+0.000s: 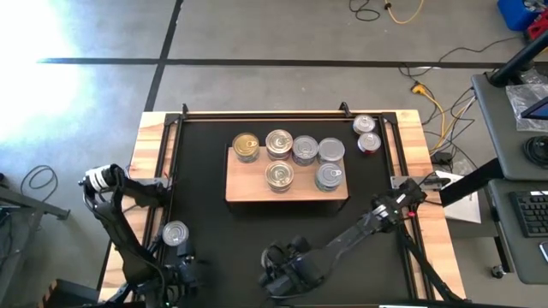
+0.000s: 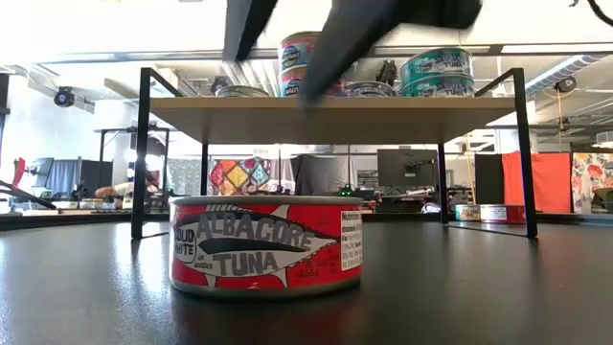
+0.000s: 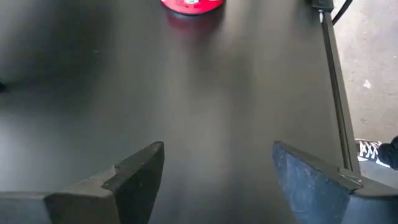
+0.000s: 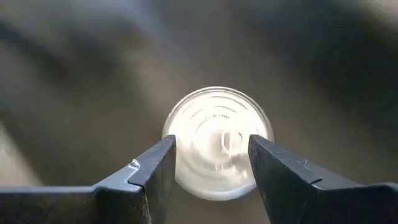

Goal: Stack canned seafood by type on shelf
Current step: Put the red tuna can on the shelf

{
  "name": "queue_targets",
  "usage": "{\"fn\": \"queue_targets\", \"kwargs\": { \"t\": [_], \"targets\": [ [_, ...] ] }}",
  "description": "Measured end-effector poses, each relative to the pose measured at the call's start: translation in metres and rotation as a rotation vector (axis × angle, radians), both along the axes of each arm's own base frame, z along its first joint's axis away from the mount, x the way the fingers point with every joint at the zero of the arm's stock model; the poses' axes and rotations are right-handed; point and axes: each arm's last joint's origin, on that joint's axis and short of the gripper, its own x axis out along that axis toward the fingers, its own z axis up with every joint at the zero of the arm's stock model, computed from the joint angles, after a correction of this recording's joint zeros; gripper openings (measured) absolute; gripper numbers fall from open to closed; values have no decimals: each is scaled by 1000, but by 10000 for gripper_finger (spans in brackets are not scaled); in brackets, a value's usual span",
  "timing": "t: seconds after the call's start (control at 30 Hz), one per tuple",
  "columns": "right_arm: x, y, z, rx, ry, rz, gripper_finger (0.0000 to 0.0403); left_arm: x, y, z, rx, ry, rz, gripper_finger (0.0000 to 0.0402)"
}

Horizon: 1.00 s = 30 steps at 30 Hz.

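Nearest the low camera stands a red albacore tin [image 2: 266, 247], upright on the black mat [image 1: 205, 171] with nothing touching its sides. Its label reads "solid white albacore tuna". The right claw [image 4: 211, 146] hangs above it, looking down on its silver pull-tab lid. Its fingers are apart and hold nothing. In the high view that arm reaches from the right across the near part of the worktop and hides this tin.

The left claw [image 3: 217, 149] sits low at the near left corner, released and empty, its fingers spread over bare mat. The same red tin [image 1: 175, 233] stands just ahead of it, apart from the fingers.

The shelf [image 1: 248, 184], a pale wood board raised on black legs, is in the middle of the mat. On it are tins in six places, some stacked two high: four in the far row, one gold-lidded, and two in the near row. Two more tins [image 1: 366, 133] rest on the mat just past its far right corner.
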Motion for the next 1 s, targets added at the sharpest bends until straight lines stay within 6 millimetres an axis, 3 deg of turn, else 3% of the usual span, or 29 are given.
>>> {"fn": "queue_targets", "kwargs": {
  "t": [0.1,0.2,0.47,0.57,0.7,0.9,1.0],
  "targets": [
    [-17,9,14,-29,35,69,199,7,-4,-9,-11,-4,9,292],
    [-31,18,11,-46,106,98,205,12,-5,-15,-19,-1,39,308],
    [-43,26,13,-5,224,277,231,30,-1,-21,-83,-53,176,345],
    [-49,20,13,-9,365,417,239,38,0,-26,-92,-58,214,350],
    [-58,3,29,-59,495,584,248,48,3,-35,-101,-87,272,354],
    [-53,-26,55,-126,449,741,263,64,5,-47,-137,-105,342,364],
    [-52,-39,58,-152,397,794,270,67,6,-52,-132,-96,350,371]
  ]
}}
